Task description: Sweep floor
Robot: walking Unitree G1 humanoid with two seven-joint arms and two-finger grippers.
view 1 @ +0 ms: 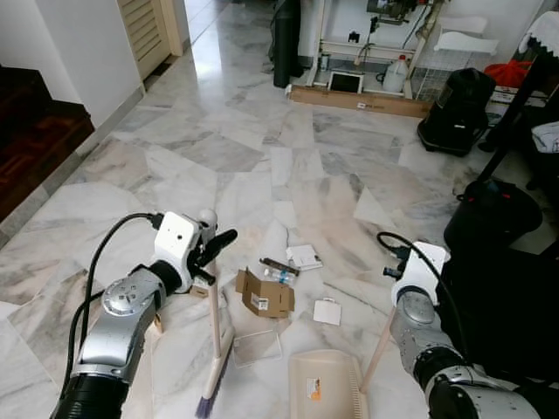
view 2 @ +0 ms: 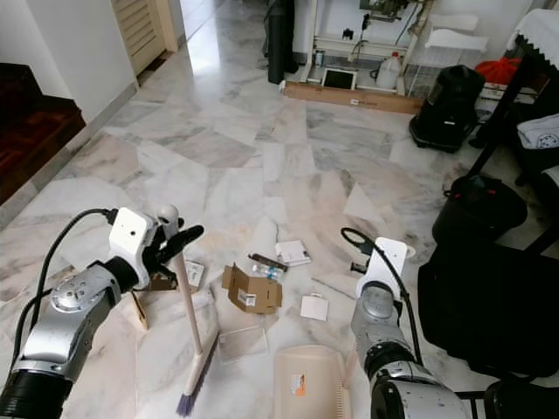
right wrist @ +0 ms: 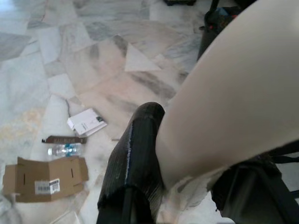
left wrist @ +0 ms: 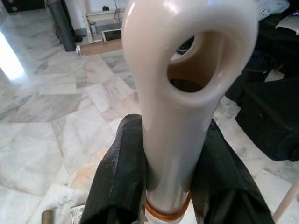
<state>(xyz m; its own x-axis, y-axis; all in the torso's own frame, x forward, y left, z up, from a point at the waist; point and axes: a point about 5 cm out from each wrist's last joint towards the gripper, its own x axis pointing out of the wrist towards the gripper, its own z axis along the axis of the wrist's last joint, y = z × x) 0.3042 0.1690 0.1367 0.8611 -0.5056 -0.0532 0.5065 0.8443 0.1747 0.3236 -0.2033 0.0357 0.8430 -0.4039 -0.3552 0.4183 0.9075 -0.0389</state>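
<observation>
My left gripper [view 1: 212, 249] is shut on the cream handle of a broom [view 1: 214, 323]; its purple bristles [view 1: 205, 404] rest on the marble floor. In the left wrist view both black fingers [left wrist: 124, 172] clamp the looped top of the broom handle [left wrist: 182, 84]. My right gripper [right wrist: 187, 158] is shut on the cream dustpan handle [right wrist: 233, 102], and the dustpan [view 1: 325, 384] lies flat on the floor near me. Litter lies between them: a flattened cardboard box [view 1: 265, 293], a small plastic bottle [view 1: 278, 273], white papers [view 1: 304, 257] and a clear plastic sheet [view 1: 258, 346].
A black vacuum cleaner [view 1: 457, 109] and a long cardboard box [view 1: 358, 101] stand at the far end, with a white rack [view 1: 367, 52] behind. Black bags [view 1: 493, 288] crowd my right side. A dark wooden step [view 1: 35, 140] lies at the left.
</observation>
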